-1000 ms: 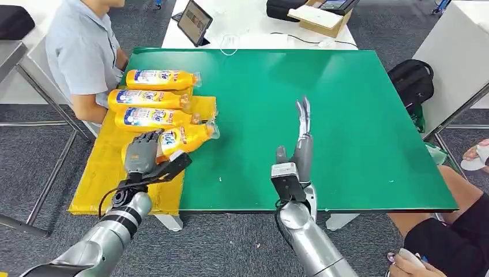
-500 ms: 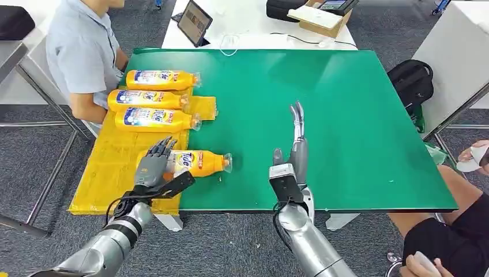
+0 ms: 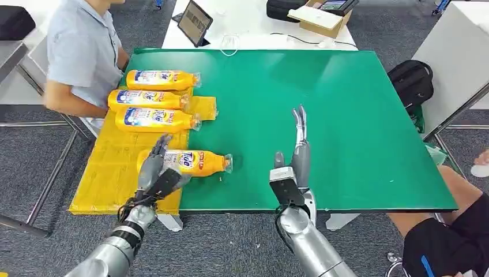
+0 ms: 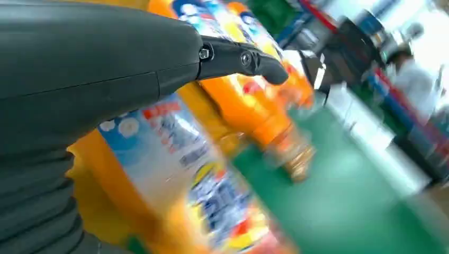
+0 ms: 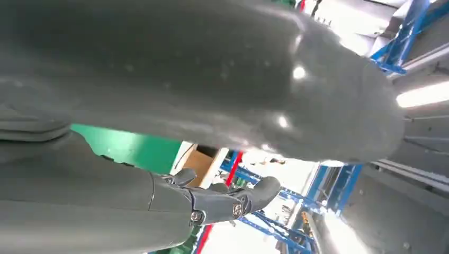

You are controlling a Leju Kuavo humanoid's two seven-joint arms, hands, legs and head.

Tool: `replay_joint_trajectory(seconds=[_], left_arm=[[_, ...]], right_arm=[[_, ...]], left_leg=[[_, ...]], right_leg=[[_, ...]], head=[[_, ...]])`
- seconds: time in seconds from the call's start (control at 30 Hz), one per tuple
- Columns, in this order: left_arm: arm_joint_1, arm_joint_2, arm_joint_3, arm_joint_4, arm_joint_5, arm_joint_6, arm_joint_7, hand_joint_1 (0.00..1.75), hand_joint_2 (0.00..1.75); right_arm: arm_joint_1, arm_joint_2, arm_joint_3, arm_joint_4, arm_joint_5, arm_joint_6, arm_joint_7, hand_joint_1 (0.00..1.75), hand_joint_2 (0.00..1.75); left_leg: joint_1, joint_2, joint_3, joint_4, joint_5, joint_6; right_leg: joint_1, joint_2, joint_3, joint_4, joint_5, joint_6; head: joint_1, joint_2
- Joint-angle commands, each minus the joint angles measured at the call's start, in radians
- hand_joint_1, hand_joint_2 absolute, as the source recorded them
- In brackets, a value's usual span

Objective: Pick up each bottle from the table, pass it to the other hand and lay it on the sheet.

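Three orange bottles lie side by side on the far part of the yellow sheet. A fourth orange bottle lies nearer, its base on the sheet's right edge and its cap end over the green table. My left hand hovers at that bottle's base with fingers spread and not closed around it. In the left wrist view the bottle is blurred, close under my fingers. My right hand stands over the green table with fingers stretched straight, holding nothing; its fingers are extended.
A person in a light blue shirt sits beyond the sheet at the left. A tablet and a cardboard box are on the white table behind. A black backpack sits right of the table; another person's leg is at lower right.
My left hand lowered the tilted bottle onto the sheet's near right edge, then let go and drew back slightly. The right hand has barely moved.
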Motion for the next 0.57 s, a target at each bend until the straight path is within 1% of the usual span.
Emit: replay_joint_trajectory(seconds=[0.03,0.07,0.13,0.17,0.2,0.23,0.27,0.37,0.4,0.43,0.47,0.5,0.53,0.57], left_arm=[[0.150,-0.077,0.108,-0.382,0.411,-0.135,-0.003,0.00,1.75],[0.168,-0.074,0.120,-0.399,0.438,-0.128,-0.003,0.00,1.75],[0.186,-0.075,0.140,-0.407,0.485,-0.142,-0.003,0.00,1.75],[0.193,-0.073,0.146,-0.408,0.517,-0.160,-0.003,0.00,1.75],[0.198,-0.082,0.166,-0.403,0.583,-0.209,0.009,0.00,1.75],[0.202,-0.081,0.171,-0.404,0.594,-0.205,-0.002,0.00,1.75],[0.228,-0.087,0.169,-0.473,0.569,-0.160,-0.003,0.00,1.75],[0.228,-0.087,0.169,-0.473,0.569,-0.160,-0.003,0.00,1.75],[0.228,-0.087,0.169,-0.473,0.569,-0.160,-0.003,0.00,1.75],[0.243,-0.097,0.172,-0.491,0.586,-0.160,-0.003,0.00,1.75],[0.239,-0.111,0.180,-0.516,0.609,-0.159,-0.003,0.00,1.75],[0.248,-0.121,0.178,-0.548,0.593,-0.131,-0.003,0.00,1.75],[0.252,-0.145,0.148,-0.575,0.591,-0.108,-0.003,0.00,1.75],[0.254,-0.148,0.138,-0.579,0.597,-0.111,-0.003,0.00,1.75]], right_arm=[[0.118,0.073,-0.100,-0.235,0.001,-0.006,0.001,0.00,0.00],[0.135,0.081,-0.096,-0.253,-0.005,-0.006,0.001,0.00,0.00],[0.154,0.085,-0.084,-0.269,-0.011,-0.006,0.001,0.00,0.00],[0.172,0.087,-0.082,-0.297,0.003,-0.006,0.001,0.00,0.00],[0.189,0.088,-0.081,-0.334,0.023,-0.006,0.001,0.00,0.00],[0.212,0.098,-0.093,-0.379,0.047,-0.006,0.001,0.00,0.00],[0.245,0.116,-0.117,-0.438,0.098,-0.006,0.001,0.00,0.00],[0.245,0.116,-0.117,-0.438,0.098,-0.006,0.001,0.00,0.00],[0.245,0.116,-0.117,-0.438,0.098,-0.006,0.001,0.00,0.00],[0.279,0.141,-0.142,-0.492,0.140,-0.006,0.001,0.00,0.00],[0.282,0.152,-0.149,-0.530,0.106,-0.006,0.001,0.00,0.00],[0.286,0.168,-0.162,-0.521,0.071,-0.006,0.001,0.00,0.00],[0.291,0.220,-0.227,-0.542,0.094,-0.006,0.001,0.00,0.00],[0.293,0.227,-0.244,-0.547,0.109,-0.006,0.001,0.00,0.00]], left_leg=[[0.001,0.000,0.005,0.002,-0.005,-0.002],[0.000,0.001,0.001,0.000,-0.002,-0.001],[0.000,0.001,0.002,0.000,-0.003,-0.001],[0.001,0.002,0.004,0.000,-0.004,-0.002],[0.001,0.003,0.003,0.000,-0.003,-0.001],[0.001,0.003,0.006,0.000,-0.005,-0.002],[0.001,0.001,0.003,0.000,-0.003,-0.002],[0.001,-0.001,0.001,0.001,-0.003,-0.001],[0.002,0.001,0.001,0.001,-0.003,-0.001],[0.002,0.002,0.004,0.001,-0.004,-0.002],[0.001,0.001,0.002,0.000,-0.003,-0.001],[0.001,-0.001,0.001,0.000,-0.002,-0.001],[0.001,-0.001,0.000,0.000,-0.001,-0.001],[0.001,-0.003,0.000,0.003,-0.003,-0.001]], right_leg=[[0.002,0.000,0.006,0.002,-0.005,-0.003],[0.000,0.001,0.001,0.001,-0.002,-0.002],[0.001,0.001,0.002,0.001,-0.002,-0.002],[0.002,0.002,0.004,0.000,-0.003,-0.002],[0.001,0.003,0.002,0.000,-0.002,-0.002],[0.002,0.004,0.005,0.000,-0.003,-0.003],[0.001,0.002,0.002,0.001,-0.003,-0.002],[0.001,0.000,0.001,0.001,-0.003,-0.002],[0.001,0.001,0.001,0.001,-0.003,-0.002],[0.002,0.002,0.003,0.001,-0.004,-0.003],[0.001,0.001,0.002,0.000,-0.003,-0.002],[0.001,-0.001,0.001,0.001,-0.003,-0.002],[0.000,-0.001,0.000,0.001,-0.002,-0.002],[0.001,-0.002,0.000,0.003,-0.004,-0.002]], head=[[0.000,0.000],[0.000,0.000],[0.000,0.000],[0.000,0.000],[0.000,0.000],[0.000,0.000],[0.000,0.000],[0.000,0.000],[0.000,0.000],[0.000,0.000],[0.000,0.000],[0.000,0.000],[0.000,0.000],[0.000,0.000]])
